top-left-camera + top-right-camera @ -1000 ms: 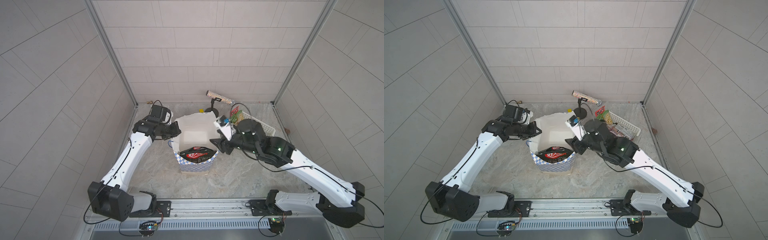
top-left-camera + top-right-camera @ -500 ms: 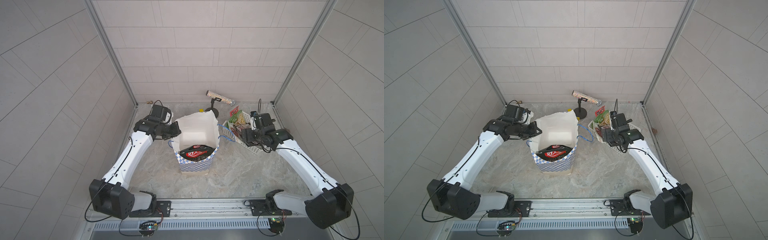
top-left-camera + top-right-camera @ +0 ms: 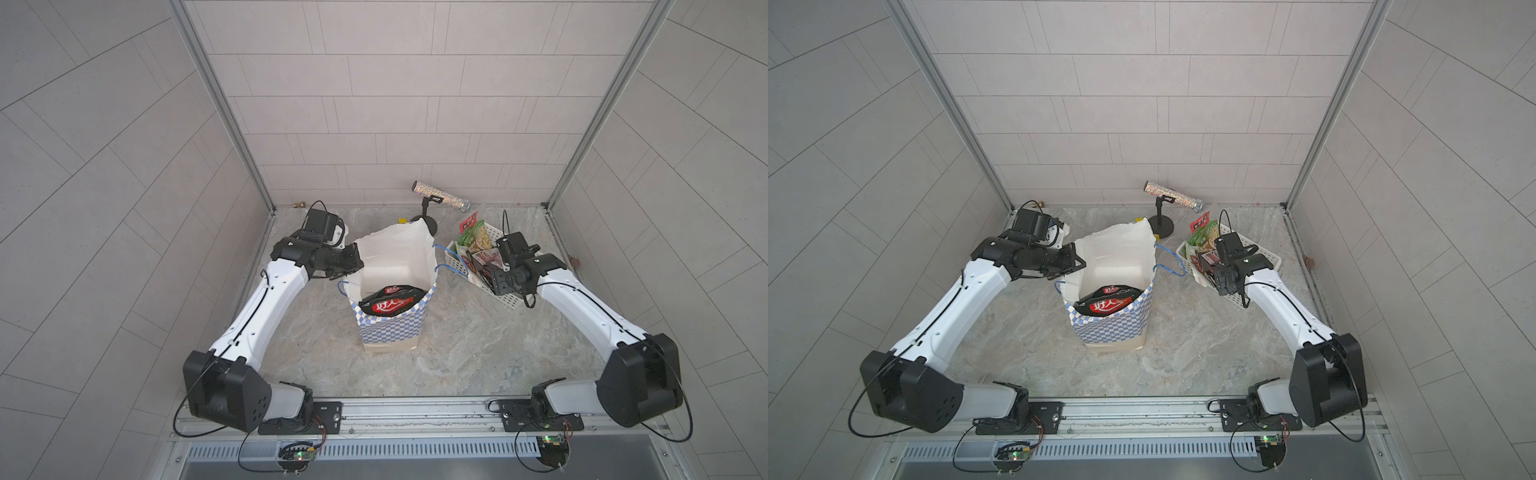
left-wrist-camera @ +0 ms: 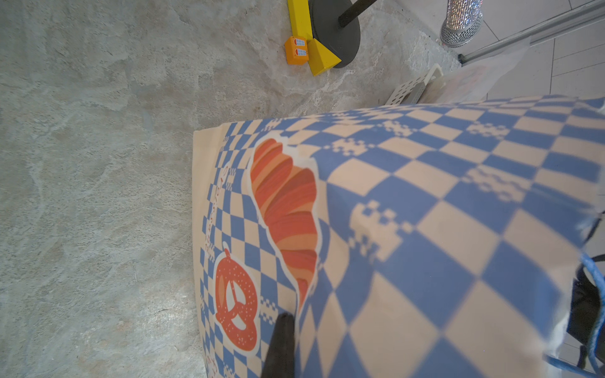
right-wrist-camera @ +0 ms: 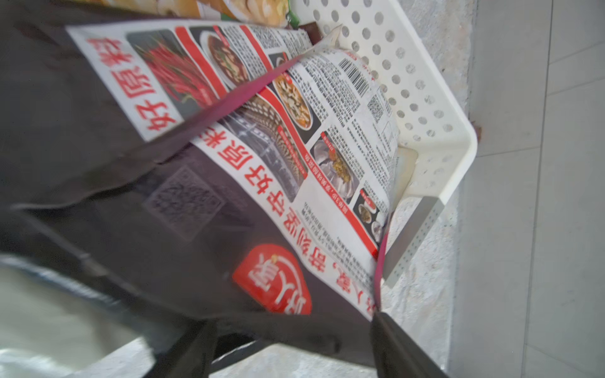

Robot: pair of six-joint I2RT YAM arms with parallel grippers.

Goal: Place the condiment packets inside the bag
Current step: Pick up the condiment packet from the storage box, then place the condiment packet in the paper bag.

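Bag: the blue-and-white checkered paper bag [image 3: 392, 330] [image 3: 1113, 326] stands upright and open on the marbled surface [image 3: 465, 336], as both top views show. In the left wrist view its outer wall [image 4: 425, 212] carries a croissant picture and a pretzel picture.
Packet in the bag: one dark condiment packet [image 3: 388, 305] [image 3: 1106, 306] with a red logo lies inside the bag, against the wall nearest to the robot.
Left claw: the left claw [image 3: 355, 261] [image 3: 1078, 262] is at the bag's rim, on the left arm's side, closed together on the paper. One black finger [image 4: 281, 340] lies on the outer wall and the other is hidden behind it.
Basket: the white perforated basket [image 3: 512, 301] [image 3: 1268, 257] [image 5: 425, 108] sits beside the bag on the right arm's side, not touching it. A blue cord handle [image 3: 453, 262] of the bag hangs out toward it.
Packets in the basket: green packets [image 3: 471, 237] [image 3: 1202, 237] stand at the basket's end farther behind the bag, and a dark packet [image 5: 196, 212] with a white printed panel lies next to them.
Right claw: the right claw [image 3: 489, 277] [image 3: 1219, 279] [image 5: 294, 319] is in the basket beside the bag, its fingers apart, one on each side of the dark packet's end. I cannot tell if they press it.
Microphone: a glitter microphone [image 3: 440, 195] [image 3: 1173, 195] on a black stand is behind the bag.
Blocks: a yellow block [image 4: 320, 57] and an orange block [image 4: 296, 50] lie behind the bag, at the stand's foot.
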